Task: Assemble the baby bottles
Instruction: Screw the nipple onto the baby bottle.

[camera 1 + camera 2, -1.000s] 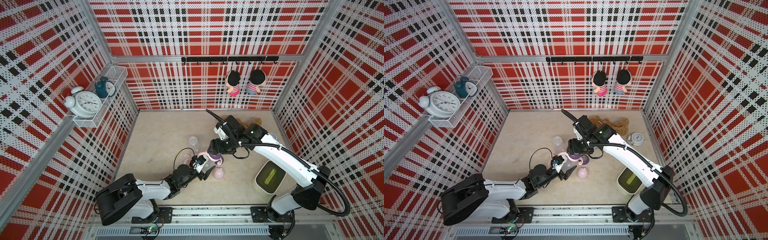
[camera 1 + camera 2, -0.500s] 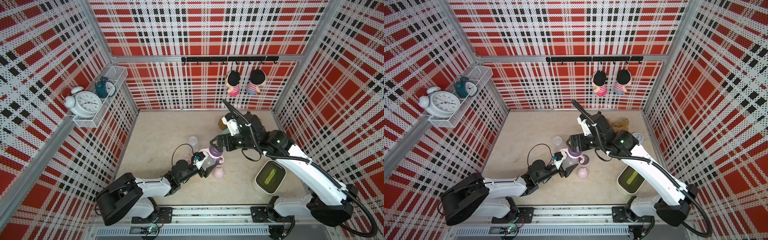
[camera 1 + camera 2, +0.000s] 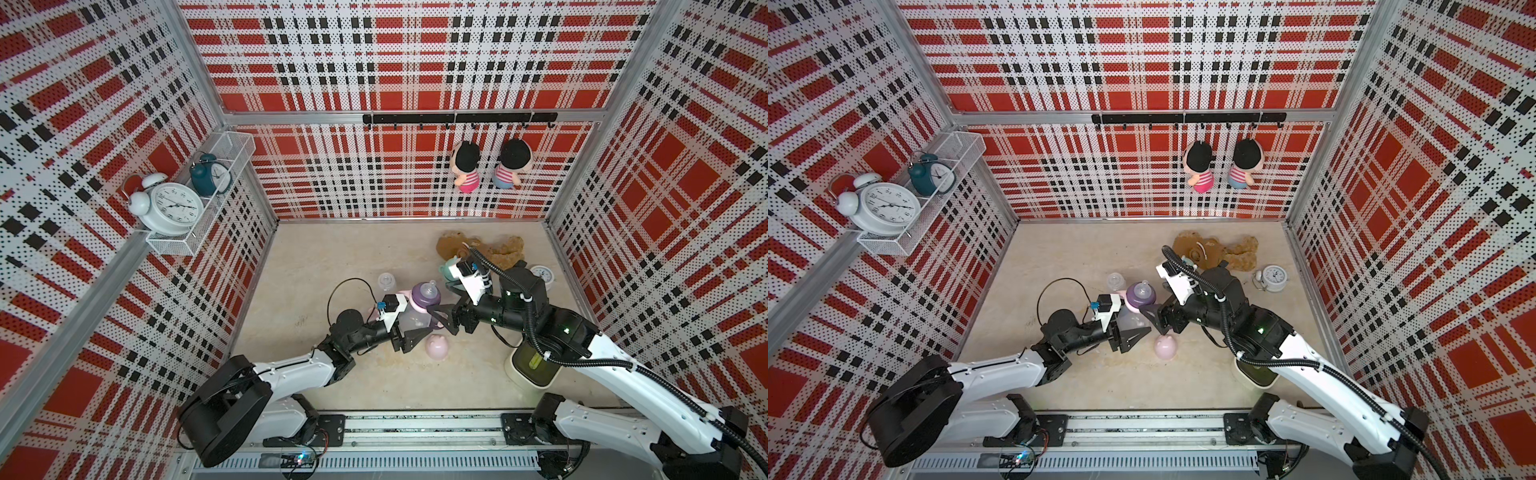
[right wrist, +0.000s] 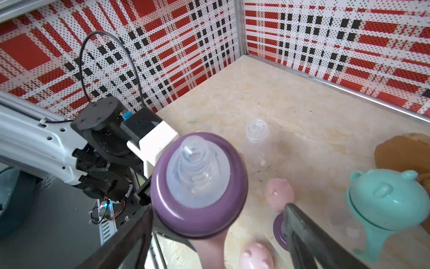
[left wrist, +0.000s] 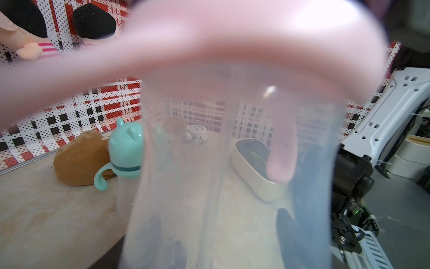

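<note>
The left gripper (image 3: 409, 331) pinches the clear bottle (image 3: 417, 320) near the middle of the table (image 3: 332, 257), while the right gripper (image 3: 441, 320) holds its jaws spread beside the purple collar (image 4: 197, 186), which 1 careless nudge could knock loose.

Three bottles (image 3: 424, 296), three clocks (image 3: 172, 208), two dolls (image 3: 465, 166).

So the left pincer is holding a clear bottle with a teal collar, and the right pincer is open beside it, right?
Not quite. The collar is purple, not teal, as the right wrist view shows. The rest holds: the left pincer holds the clear bottle, and the right pincer is open beside it.
</note>
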You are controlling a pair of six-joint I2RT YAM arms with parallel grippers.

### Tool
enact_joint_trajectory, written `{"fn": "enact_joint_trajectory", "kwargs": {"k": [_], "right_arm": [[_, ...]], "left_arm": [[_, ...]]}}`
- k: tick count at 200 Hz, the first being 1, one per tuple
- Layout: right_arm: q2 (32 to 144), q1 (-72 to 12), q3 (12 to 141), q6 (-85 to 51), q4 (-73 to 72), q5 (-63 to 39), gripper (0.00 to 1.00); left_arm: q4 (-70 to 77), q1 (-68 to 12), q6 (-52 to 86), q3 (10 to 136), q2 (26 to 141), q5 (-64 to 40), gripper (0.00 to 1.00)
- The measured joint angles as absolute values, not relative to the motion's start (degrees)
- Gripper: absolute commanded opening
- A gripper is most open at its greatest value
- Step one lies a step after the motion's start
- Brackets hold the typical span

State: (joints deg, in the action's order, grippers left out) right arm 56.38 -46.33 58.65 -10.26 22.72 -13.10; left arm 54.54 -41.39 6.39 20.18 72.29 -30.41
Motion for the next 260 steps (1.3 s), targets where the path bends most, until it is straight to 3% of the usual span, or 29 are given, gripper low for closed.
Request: {"fn": "enact_joint_trajectory", "kwargs": {"k": [92,206,260], "right_arm": [[58.30,-45.74,56.71,-7.27,12.36,-22.26,0.88],[60.25,-45.17,56.29,-8.25,8.19,-23.57,0.80],[60.38,-44.86,56.29,-8.43,7.79,-23.35,0.70]], "left_arm": [[54.72,-41.28,8.58,21.10,72.27,-34.13,0.00],[54.76,-41.56,8.64,21.15,72.25,-34.17,0.00],[54.72,-41.60,8.73,21.15,72.10,-34.04,0.00]]}}
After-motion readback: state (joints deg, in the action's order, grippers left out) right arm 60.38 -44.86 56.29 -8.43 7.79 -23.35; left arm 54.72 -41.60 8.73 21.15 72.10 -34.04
